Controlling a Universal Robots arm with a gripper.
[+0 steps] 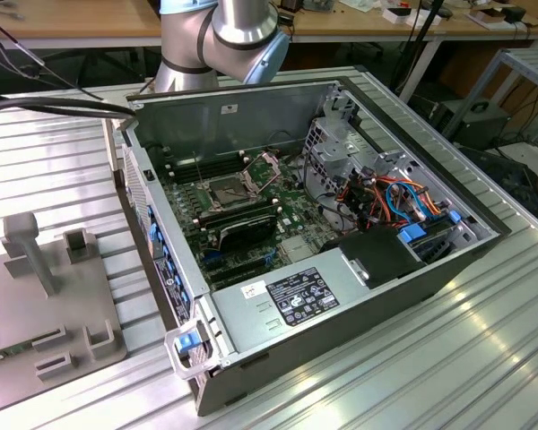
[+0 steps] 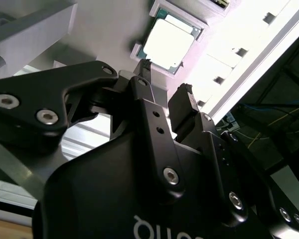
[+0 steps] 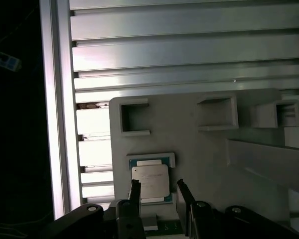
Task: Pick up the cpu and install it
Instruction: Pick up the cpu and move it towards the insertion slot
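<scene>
While gripper (image 3: pixel 157 184) hovers, fingers (image 3: pixel 135 193) apart, cpu (image 3: pixel 148 180) edges seem clear (in tray (image 3: pixel 209 159)).

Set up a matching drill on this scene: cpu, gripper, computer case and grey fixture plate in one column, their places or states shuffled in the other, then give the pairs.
Things
A. cpu
B. gripper
C. computer case
D. grey fixture plate

Places or states
1. side open, motherboard exposed
2. on the slatted table, at the exterior view's left of the case
3. lying in a shallow recess of the plate
4. fingers apart, close to the cpu, holding nothing

Pairs: A-3, B-4, C-1, D-2
</scene>
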